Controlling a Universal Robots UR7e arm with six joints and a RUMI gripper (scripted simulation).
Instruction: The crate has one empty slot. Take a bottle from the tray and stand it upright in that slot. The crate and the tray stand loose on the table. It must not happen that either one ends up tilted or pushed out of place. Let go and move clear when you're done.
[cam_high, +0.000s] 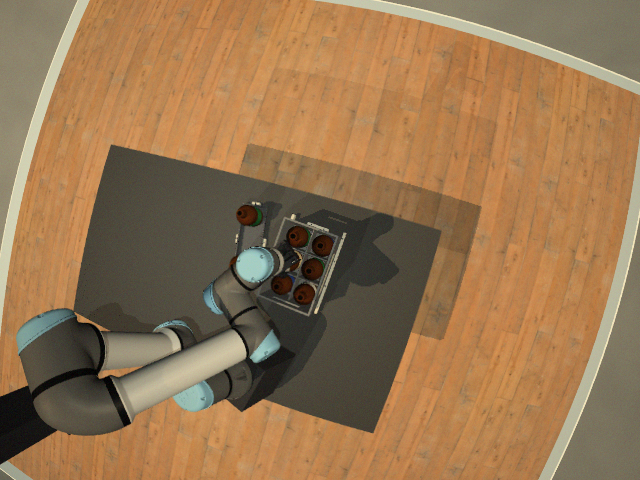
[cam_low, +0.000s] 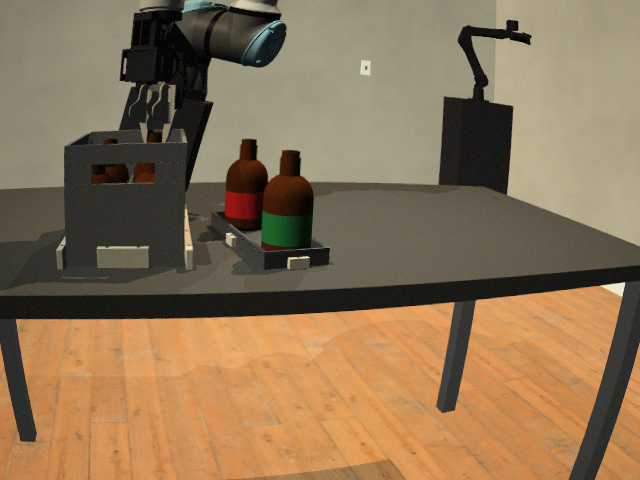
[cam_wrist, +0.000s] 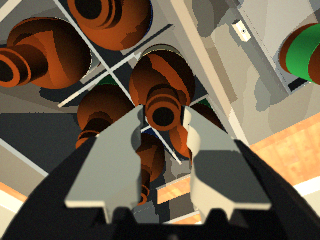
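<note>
Dark table (cam_low: 465, 232): carrying crate and tray side by side, both standing loose.
Arm (cam_high: 170, 361): reaching in over the crate's near side, wrist hiding part of the crate from above.
Crate (cam_low: 124, 206): showing five bottle tops from above, with the sixth cell lying under the wrist.
Tray (cam_low: 268, 255): sitting just beside the crate, holding a red-labelled bottle (cam_low: 246, 180) and a green-labelled bottle (cam_low: 287, 204), both upright.
Gripper (cam_wrist: 165, 125): hanging above the crate's rim, pointing down into it.
Jaws: clenching on the neck of the held bottle (cam_wrist: 162, 80), one finger on each side of the mouth.
Held bottle: hanging by its neck, body already down among the dividers by the wrist view; looking upright, though not possible to say whether resting on the crate floor.
Step, as a judgement: lowering into the free cell, nearly finishing, with release and a straight lift remaining.
Risk, catching: snagging the bottle's base on a divider edge if coming down slightly off centre, tipping it against a neighbour.
Risk, shoving: pushing down hard on a snagged bottle, sliding or tilting the loose crate, possibly nudging the tray.
Risk, early release: letting go before seating, dropping the bottle and leaving it leaning.
Risk, retreat: dragging a finger (cam_wrist: 115, 165) across the neighbouring neck, crowding close at one side, when pulling away at an angle.
</note>
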